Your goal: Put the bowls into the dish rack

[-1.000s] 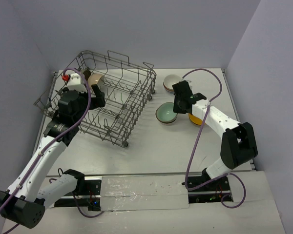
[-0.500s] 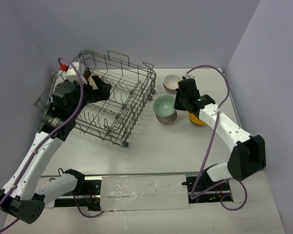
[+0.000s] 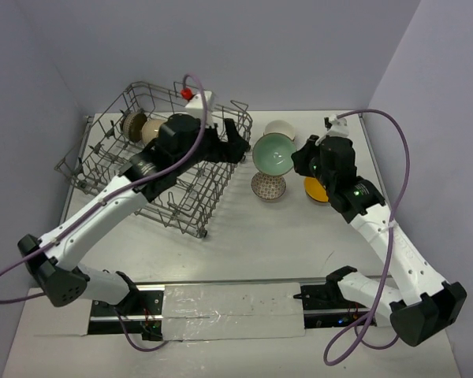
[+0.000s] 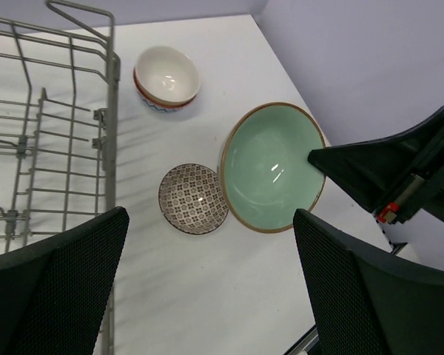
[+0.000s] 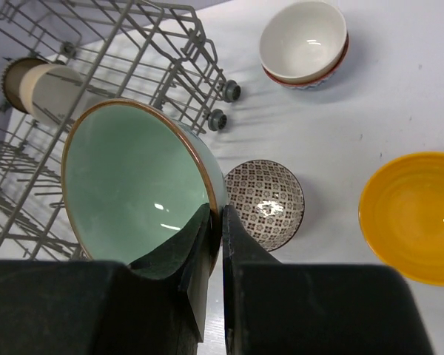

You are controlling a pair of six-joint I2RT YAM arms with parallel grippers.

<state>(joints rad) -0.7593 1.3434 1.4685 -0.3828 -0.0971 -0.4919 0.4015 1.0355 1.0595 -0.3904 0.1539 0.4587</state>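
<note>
- My right tool is clamped on the rim of the pale green bowl, one finger inside and one outside.
- The green bowl is tipped up on its side, near the right end of the dish rack, not in it.
- My left tool has its fingers wide apart and holds nothing. It hangs over the rack's right end.
- Only my right wrist view shows the grip up close.
- My left wrist view looks into the green bowl and shows my right tool's dark tip on its rim.
- The orange-yellow bowl shows only in the top and right wrist views.
- Only the top view shows the whole rack on the worktop.
- In the rack, a beige bowl stands on its edge at the far left end. A brown ribbed thing is just beside it. I cannot tell what it is.
- On the worktop, a small patterned bowl sits upright, and the green bowl hangs just above it.
- A cream bowl sits farther back, with a red and blue band under its rim. I cannot tell if it is two bowls stacked.
</note>
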